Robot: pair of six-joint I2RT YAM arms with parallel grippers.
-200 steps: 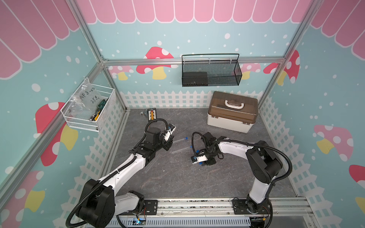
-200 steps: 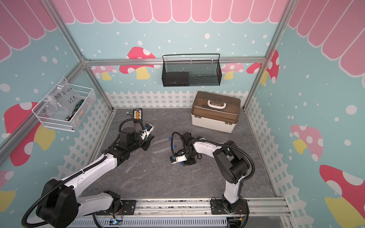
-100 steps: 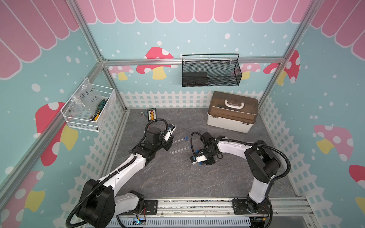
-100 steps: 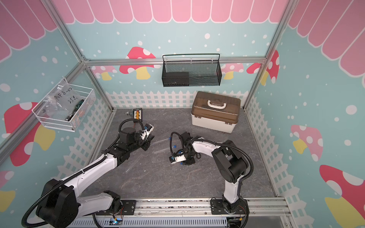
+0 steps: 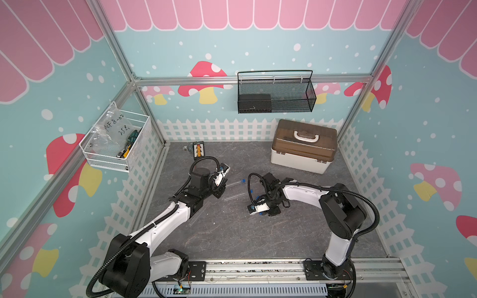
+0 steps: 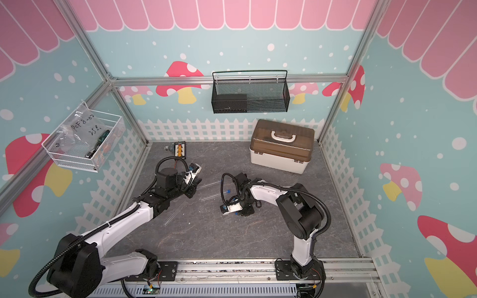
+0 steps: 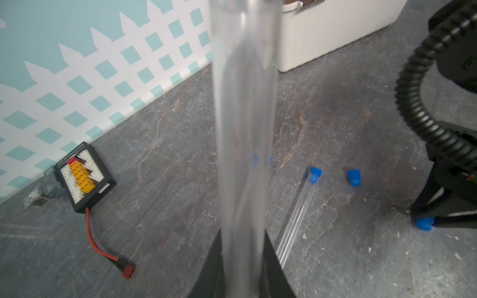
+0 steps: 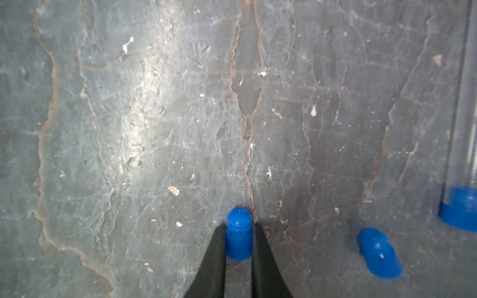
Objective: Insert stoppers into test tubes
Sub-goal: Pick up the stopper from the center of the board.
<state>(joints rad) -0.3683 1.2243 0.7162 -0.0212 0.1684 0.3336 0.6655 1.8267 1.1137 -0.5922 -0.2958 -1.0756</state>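
Note:
My left gripper (image 7: 242,234) is shut on a clear test tube (image 7: 245,129) that runs out from between its fingers, and a bit of blue shows through the glass. In a top view this test tube (image 5: 235,182) can hardly be seen. Two other test tubes lie on the floor with blue stoppers (image 7: 315,175) in their mouths. A fourth tube (image 5: 198,214) lies bare beside the left arm. My right gripper (image 8: 239,228) is down at the floor, shut on a stopper (image 8: 239,236). Another stopper (image 8: 380,254) lies loose beside it.
A beige box with a brown lid (image 5: 303,145) stands at the back right. A black charger board with yellow plugs (image 7: 82,175) and its red lead lie by the back fence. A black mesh basket (image 5: 275,91) and a white wire basket (image 5: 116,142) hang on the walls.
The right gripper's jaws have closed onto the blue stopper on the floor. The left arm has stayed where it was with its tube.

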